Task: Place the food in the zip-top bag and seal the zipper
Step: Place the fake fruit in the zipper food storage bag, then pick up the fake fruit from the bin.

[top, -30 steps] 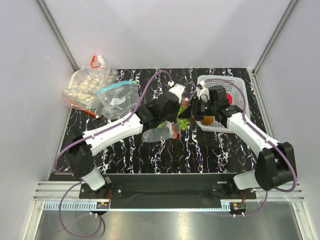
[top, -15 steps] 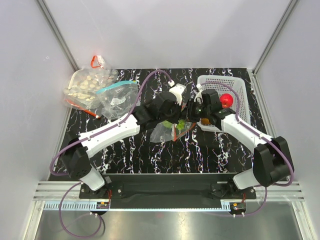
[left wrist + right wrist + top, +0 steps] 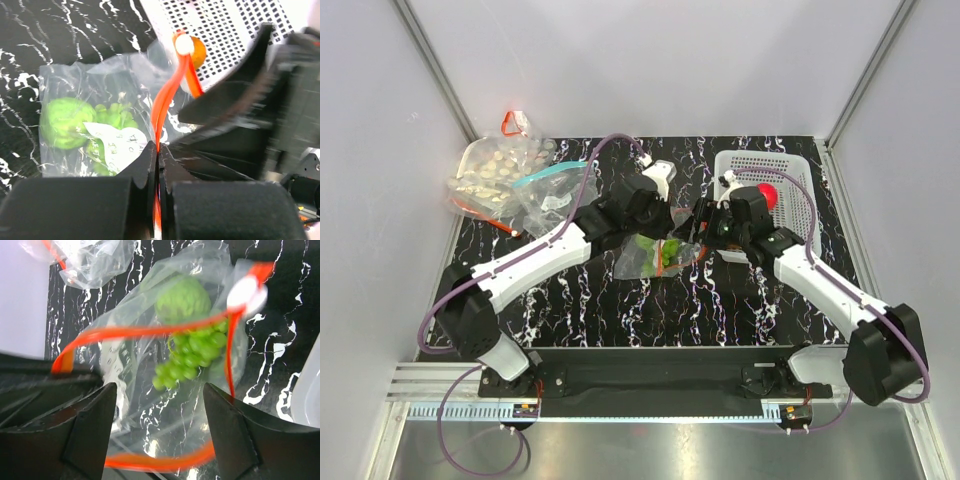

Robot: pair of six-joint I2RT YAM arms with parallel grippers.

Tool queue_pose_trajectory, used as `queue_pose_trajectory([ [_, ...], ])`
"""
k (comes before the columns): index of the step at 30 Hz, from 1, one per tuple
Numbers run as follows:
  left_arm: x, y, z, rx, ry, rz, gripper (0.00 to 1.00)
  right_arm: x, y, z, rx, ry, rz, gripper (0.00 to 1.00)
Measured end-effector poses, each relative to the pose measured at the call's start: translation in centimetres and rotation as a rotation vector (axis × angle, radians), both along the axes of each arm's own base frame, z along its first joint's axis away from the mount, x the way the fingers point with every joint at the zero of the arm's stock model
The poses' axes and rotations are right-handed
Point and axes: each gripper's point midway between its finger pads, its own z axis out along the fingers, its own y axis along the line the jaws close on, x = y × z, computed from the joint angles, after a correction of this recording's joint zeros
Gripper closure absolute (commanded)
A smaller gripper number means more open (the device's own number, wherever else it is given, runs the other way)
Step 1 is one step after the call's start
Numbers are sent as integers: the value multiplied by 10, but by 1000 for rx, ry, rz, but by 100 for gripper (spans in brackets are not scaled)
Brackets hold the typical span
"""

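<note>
while the left gripper (image 3: 157, 156) keeps its fingers pressed together on the zipper (image 3: 167, 100), the zip-top bag (image 3: 645, 262) lies near the middle of the marbled table (image 3: 570, 310), its mouth lifted toward 2 o'clock. the right gripper (image 3: 156, 390) hangs just above that mouth with its fingers spread wide and nothing between them. inside the bag, the green roundish piece (image 3: 182, 300) sits at 10 o'clock of the green grape bunch (image 3: 190, 357), the two touching. the red round fruit (image 3: 767, 195) rests in the white basket (image 3: 790, 165), at 2 o'clock from the bag, and the brown-orange ball (image 3: 200, 52) shows against the basket's mesh just behind the white zipper slider (image 3: 184, 44).

the step in hand looks like loading: two of the four pieces are in, two are left. the next move likely calls for the right arm to swing toward 2 o'clock, take the ball or the red fruit from the basket and bring it through the mouth, with the left pinch holding the strip up so the opening does not collapse. sealing comes only after that.
</note>
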Motion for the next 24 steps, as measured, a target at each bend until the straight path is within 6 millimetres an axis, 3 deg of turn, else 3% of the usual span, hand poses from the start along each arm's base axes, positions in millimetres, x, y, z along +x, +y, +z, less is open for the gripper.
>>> queue_pose_trajectory([
  [6, 8, 11, 0, 16, -2, 47, 100, 1, -11, 30, -44, -53, -38, 34],
  [14, 14, 17, 1, 24, -16, 80, 100, 25, -54, 58, -166, -103, -202, 37],
  [20, 12, 20, -3, 31, -15, 85, 100, 58, -131, 36, -223, -16, -422, 32],
  [24, 12, 21, -3, 31, -17, 86, 100, 67, -154, 6, -264, 80, -481, 17],
])
